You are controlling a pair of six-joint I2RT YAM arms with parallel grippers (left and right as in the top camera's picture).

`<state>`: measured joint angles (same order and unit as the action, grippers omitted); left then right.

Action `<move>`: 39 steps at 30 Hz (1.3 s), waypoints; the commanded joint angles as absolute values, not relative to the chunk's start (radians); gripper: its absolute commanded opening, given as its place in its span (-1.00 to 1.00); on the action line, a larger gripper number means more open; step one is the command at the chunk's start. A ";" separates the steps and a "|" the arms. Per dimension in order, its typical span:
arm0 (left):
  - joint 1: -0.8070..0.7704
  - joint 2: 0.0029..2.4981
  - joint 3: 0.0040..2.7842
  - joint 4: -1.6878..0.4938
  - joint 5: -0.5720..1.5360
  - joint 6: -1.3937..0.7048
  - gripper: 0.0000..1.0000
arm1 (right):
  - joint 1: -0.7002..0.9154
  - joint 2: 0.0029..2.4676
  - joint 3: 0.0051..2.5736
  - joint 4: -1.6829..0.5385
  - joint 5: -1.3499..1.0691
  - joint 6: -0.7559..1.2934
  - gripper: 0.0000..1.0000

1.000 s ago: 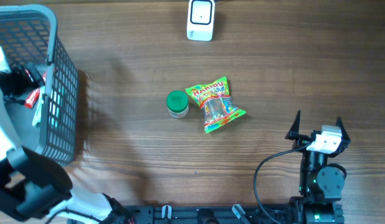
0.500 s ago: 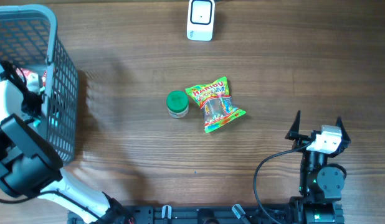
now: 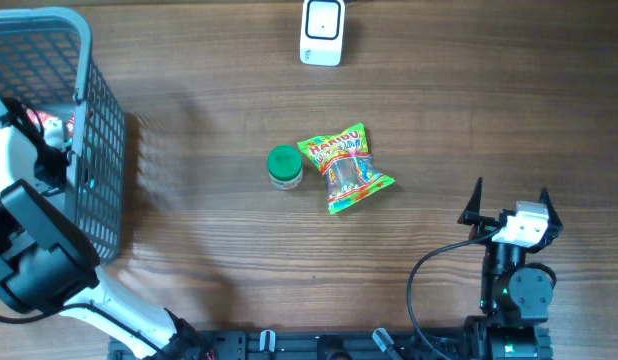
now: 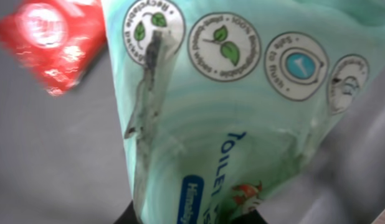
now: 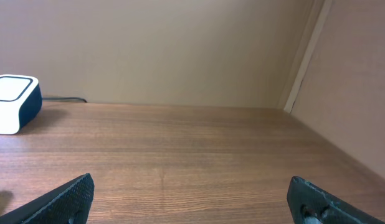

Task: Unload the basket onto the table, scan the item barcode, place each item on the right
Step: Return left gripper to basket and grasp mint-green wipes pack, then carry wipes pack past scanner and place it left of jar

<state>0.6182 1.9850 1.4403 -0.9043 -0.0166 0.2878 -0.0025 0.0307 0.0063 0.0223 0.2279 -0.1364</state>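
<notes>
Looking through the left wrist camera, you see the wipes pack [image 4: 230, 124] fill about half the view. It is a soft, pale mint-green pouch with a crumpled seam running down its left side. Across its top runs a row of round white badges, two with green leaves and two more with small blue-grey symbols. Lower down, the word "TOILET" is printed in dark blue, with a blue label and a spot of orange below it. The pouch narrows toward the bottom edge of the view. No barcode shows on the face turned to you.

A red packet [image 4: 52, 40] lies blurred at the upper left behind the pack, on a grey floor.

From overhead, your left arm [image 3: 34, 250] reaches into the grey-blue basket [image 3: 99, 130] at the table's left edge, so the pack sits inside that basket, hidden under the arm. The left gripper is hidden there too, and its fingers do not show clearly at the wrist. You cannot tell whether it is closed on the pouch or merely close to it.

Your right gripper [image 3: 511, 190] sits at the lower right of the table, jaws spread wide with nothing between them.

The white scanner [image 3: 322, 30] stands at the far edge — well apart from the basket. Mid-table, a green-lidded jar [image 3: 284, 167] stands just beside a Haribo bag [image 3: 347, 168].
</notes>
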 commanded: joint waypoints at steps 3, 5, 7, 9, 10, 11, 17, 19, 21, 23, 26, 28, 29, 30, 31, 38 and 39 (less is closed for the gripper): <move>0.620 1.856 1.639 -0.989 -0.126 0.155 -0.92 | 0.002 0.034 0.005 0.026 0.216 -0.143 0.99; 0.620 1.800 1.735 -1.028 -0.125 0.085 -0.92 | 0.002 0.034 0.005 0.026 0.216 -0.143 0.99; 0.617 1.750 1.812 -1.058 -0.112 0.021 -0.92 | 0.002 0.034 0.005 0.026 0.216 -0.143 1.00; 0.609 1.679 1.895 -1.100 -0.023 -0.026 -0.92 | 0.002 0.034 0.005 0.026 0.216 -0.143 1.00; 0.602 1.643 1.922 -1.115 0.041 -0.045 -0.92 | 0.002 0.034 0.005 0.026 0.216 -0.143 1.00; 0.593 1.606 1.941 -1.126 0.109 -0.066 -0.92 | 0.002 0.034 0.005 0.026 0.216 -0.143 1.00; 0.422 1.389 1.951 -1.149 0.430 -0.192 -0.92 | 0.002 0.034 0.005 0.026 0.216 -0.143 0.99; 0.307 1.362 1.951 -1.177 0.429 -0.196 -0.92 | 0.002 0.034 0.005 0.026 0.216 -0.143 0.99; 0.152 1.364 1.950 -1.222 0.426 -0.196 -0.92 | 0.002 0.034 0.005 0.026 0.216 -0.143 1.00; -0.016 1.392 1.939 -1.256 0.369 -0.195 -0.92 | 0.002 0.034 0.005 0.026 0.216 -0.143 0.99; -0.207 1.453 1.906 -1.290 0.145 -0.226 -0.92 | 0.002 0.034 0.005 0.026 0.216 -0.143 0.99; -0.281 1.509 1.874 -1.322 -0.072 -0.360 -0.92 | 0.002 0.034 0.005 0.026 0.216 -0.143 0.99; -0.296 1.533 1.856 -1.333 -0.128 -0.410 -0.92 | 0.002 0.034 0.005 0.026 0.216 -0.143 0.99; -0.303 1.555 1.833 -1.332 -0.144 -0.450 -0.92 | 0.002 0.034 0.005 0.026 0.216 -0.143 0.99; -0.306 1.576 1.806 -1.326 -0.135 -0.489 -0.92 | 0.002 0.034 0.005 0.026 0.216 -0.143 0.99; -0.318 1.694 1.480 -1.130 0.054 -0.642 -0.92 | 0.002 0.034 0.005 0.026 0.216 -0.143 1.00; -0.326 1.703 1.419 -1.076 0.079 -0.681 -0.92 | 0.002 0.034 0.005 0.026 0.216 -0.143 1.00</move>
